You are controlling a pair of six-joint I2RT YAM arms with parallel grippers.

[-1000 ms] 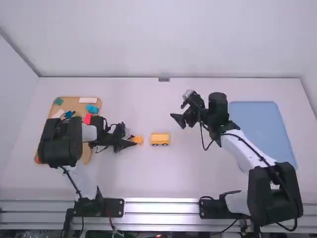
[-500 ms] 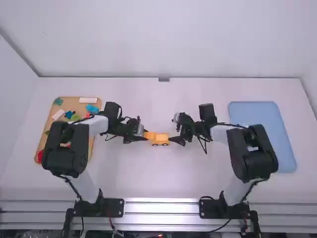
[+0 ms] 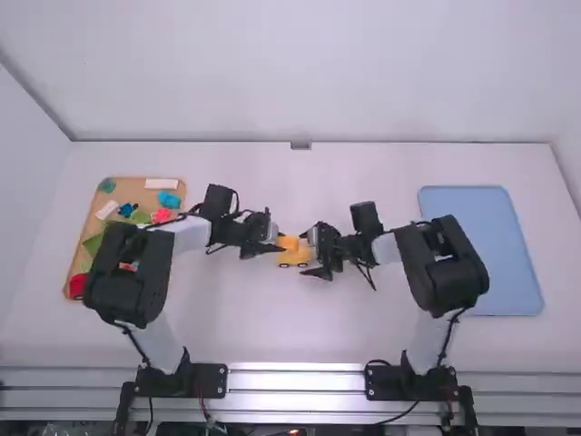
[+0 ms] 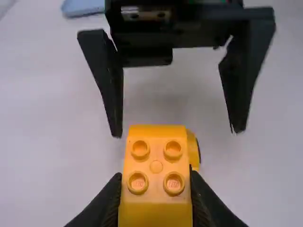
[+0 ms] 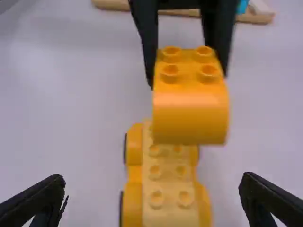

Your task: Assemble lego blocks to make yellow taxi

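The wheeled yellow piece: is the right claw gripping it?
No, the right gripper is open, with table showing between each finger and the wheeled yellow piece.

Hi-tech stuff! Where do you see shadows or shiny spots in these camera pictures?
High view: even light on the table, pale glints along the metal rail; left wrist view: a soft shadow on the table between the right gripper's fingers; right wrist view: the yellow block's front darkens toward its lower edge.

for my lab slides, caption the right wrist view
Left claw holding a yellow Lego block over the wheeled Lego base, right claw open
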